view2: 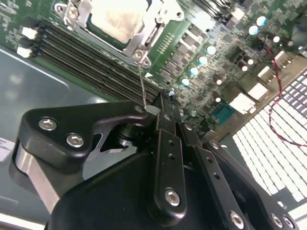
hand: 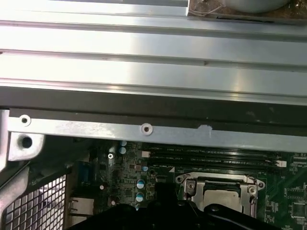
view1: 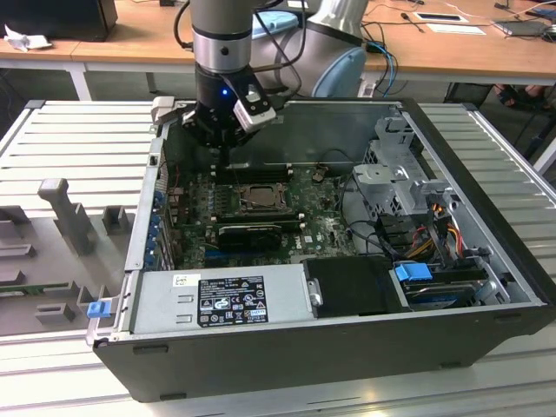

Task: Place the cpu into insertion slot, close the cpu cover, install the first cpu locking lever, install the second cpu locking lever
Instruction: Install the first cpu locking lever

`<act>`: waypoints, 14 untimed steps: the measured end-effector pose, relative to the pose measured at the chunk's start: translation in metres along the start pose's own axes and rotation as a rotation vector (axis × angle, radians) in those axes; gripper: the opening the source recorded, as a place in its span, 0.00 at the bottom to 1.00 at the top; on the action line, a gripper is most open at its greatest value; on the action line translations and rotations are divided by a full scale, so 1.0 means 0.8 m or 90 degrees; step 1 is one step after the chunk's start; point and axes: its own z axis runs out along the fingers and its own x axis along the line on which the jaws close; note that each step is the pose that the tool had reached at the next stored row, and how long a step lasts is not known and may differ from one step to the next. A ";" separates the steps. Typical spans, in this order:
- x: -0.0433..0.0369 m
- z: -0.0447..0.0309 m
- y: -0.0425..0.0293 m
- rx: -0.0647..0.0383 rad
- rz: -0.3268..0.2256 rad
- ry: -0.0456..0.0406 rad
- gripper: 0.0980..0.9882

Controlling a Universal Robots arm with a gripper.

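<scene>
The gripper [view1: 224,149] hangs inside the open computer case [view1: 486,261], over the far edge of the green motherboard [view1: 321,228], just beyond the insertion slot [view1: 259,198] as the exterior view shows it. In the second wrist view the gripper [view2: 165,108] has its black fingers [view2: 168,143] drawn together, and a thin metal locking lever [view2: 142,86] runs from the corner of the socket up to their tips; whether the tips actually pinch the wire cannot be told.

The cpu [view2: 117,19] lies in the insertion slot, its pale face showing through the window of the cpu cover [view2: 146,40], which lies flat over it. In the first wrist view the same socket sits just below the long black memory slots [hand: 211,155], with the cpu cover [hand: 189,184] framing the cpu [hand: 221,195].

Relative to the insertion slot in the exterior view, a black expansion card [view1: 250,234] lies just on the near side, the power supply [view1: 217,297] further toward the near wall of the case, and the drive cage [view1: 395,178] well apart toward the exterior view's right.
</scene>
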 end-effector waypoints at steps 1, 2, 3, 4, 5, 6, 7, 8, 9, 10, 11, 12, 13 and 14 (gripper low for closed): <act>-0.002 0.0004 -0.0002 0.000 0.000 0.0000 0.01; -0.006 0.0010 -0.0004 0.000 0.000 0.0000 0.01; -0.009 0.0014 -0.0007 0.000 0.000 0.0001 0.01; -0.011 0.0017 -0.0009 0.000 0.000 0.0000 0.01; -0.016 0.0020 -0.0013 0.000 0.000 0.0000 0.01; -0.020 0.0023 -0.0015 0.000 0.000 0.0001 0.01; -0.023 0.0023 -0.0017 0.000 0.000 0.0000 0.01; -0.027 0.0025 -0.0020 0.000 0.000 0.0000 0.01; -0.031 0.0027 -0.0022 0.000 0.000 0.0000 0.01; -0.036 0.0028 -0.0026 0.000 0.000 0.0001 0.01; -0.042 0.0029 -0.0029 0.000 0.000 0.0010 0.01; -0.043 0.0031 -0.0031 0.000 0.000 0.0010 0.01; -0.045 0.0033 -0.0033 -0.001 0.000 0.0009 0.01; -0.046 0.0036 -0.0034 -0.002 0.000 0.0009 0.01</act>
